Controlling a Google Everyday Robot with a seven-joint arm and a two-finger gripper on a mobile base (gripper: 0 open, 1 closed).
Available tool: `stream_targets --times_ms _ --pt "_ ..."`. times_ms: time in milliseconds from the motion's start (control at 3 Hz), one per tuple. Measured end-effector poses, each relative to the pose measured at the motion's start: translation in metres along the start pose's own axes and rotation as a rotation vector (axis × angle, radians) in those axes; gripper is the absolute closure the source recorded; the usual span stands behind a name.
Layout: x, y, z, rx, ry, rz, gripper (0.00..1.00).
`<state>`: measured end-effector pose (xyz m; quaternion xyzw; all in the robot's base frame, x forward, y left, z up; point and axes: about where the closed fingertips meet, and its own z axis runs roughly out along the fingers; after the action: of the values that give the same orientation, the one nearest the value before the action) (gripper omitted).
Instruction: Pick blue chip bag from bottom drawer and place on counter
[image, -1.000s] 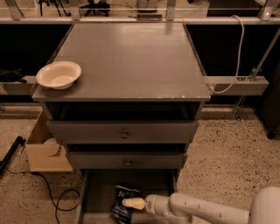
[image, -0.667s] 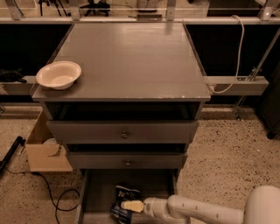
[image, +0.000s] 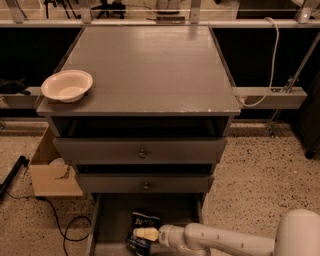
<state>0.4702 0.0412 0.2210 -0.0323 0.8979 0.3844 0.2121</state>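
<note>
The blue chip bag (image: 142, 225) lies in the open bottom drawer (image: 116, 222), near its front middle, dark navy with white lettering. My gripper (image: 140, 233) reaches in from the lower right on a white arm and hovers over the bag's middle, covering part of it. The counter (image: 150, 65) is the broad grey top of the cabinet above.
A white bowl (image: 66, 85) stands on the counter's front left corner. Two knobbed grey drawers (image: 142, 150) sit above the bottom drawer, overhanging its rear. A cardboard box (image: 50, 170) and a black cable (image: 65, 230) lie on the floor at left.
My gripper and arm have shifted slightly left, further over the bag. The bag has not visibly moved.
</note>
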Motion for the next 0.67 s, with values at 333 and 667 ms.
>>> stream_targets --times_ms 333,667 --pt "-0.0055 0.0052 0.0102 0.042 -0.017 0.012 0.00" --pt "-0.0116 0.0046 0.0201 0.088 -0.035 0.028 0.00"
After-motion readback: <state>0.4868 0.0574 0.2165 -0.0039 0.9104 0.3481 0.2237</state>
